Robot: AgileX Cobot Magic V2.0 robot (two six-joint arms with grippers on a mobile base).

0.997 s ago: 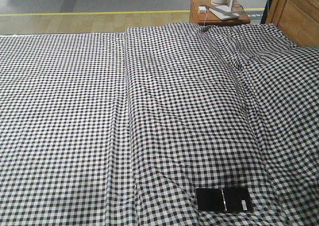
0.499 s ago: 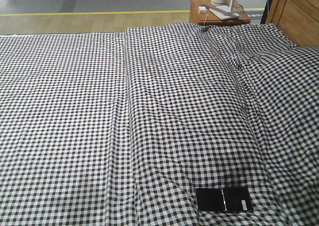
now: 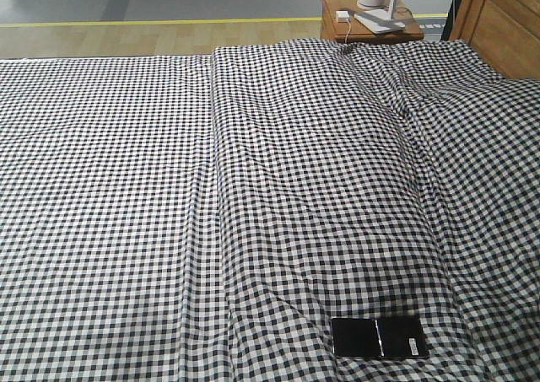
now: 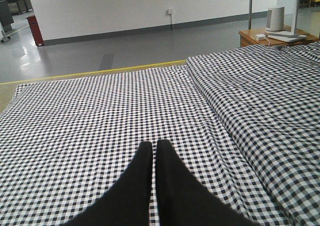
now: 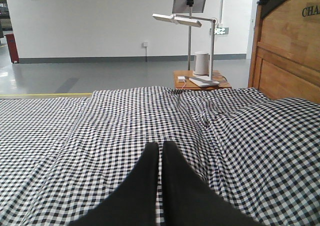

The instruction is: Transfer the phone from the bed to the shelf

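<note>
Pincer tips on both arms are pressed together with no gap and nothing between them. The left pincer point(image 4: 154, 146) hangs low over the left part of the bed point(image 3: 126, 188), and the right pincer point(image 5: 160, 146) hangs over the right part, pointing toward the far nightstand point(image 3: 371, 26), with the wooden headboard point(image 5: 285, 56) to its right. The phone point(image 3: 379, 337) lies flat on the bed at the near edge of the front view, right of centre, with a crease across its middle. Neither wrist view shows it, so it seems to lie nearer than where both pincers look. The far nightstand is likely the shelf. As I judge it, the task has hardly begun: no grasp is made and the phone is untouched on the bed. Everything is left to do: opening a pincer, coming down on the phone, lifting it, carrying it to the shelf and setting it there. The right arm looks the likelier one for the pick, being on the phone's side.
</note>
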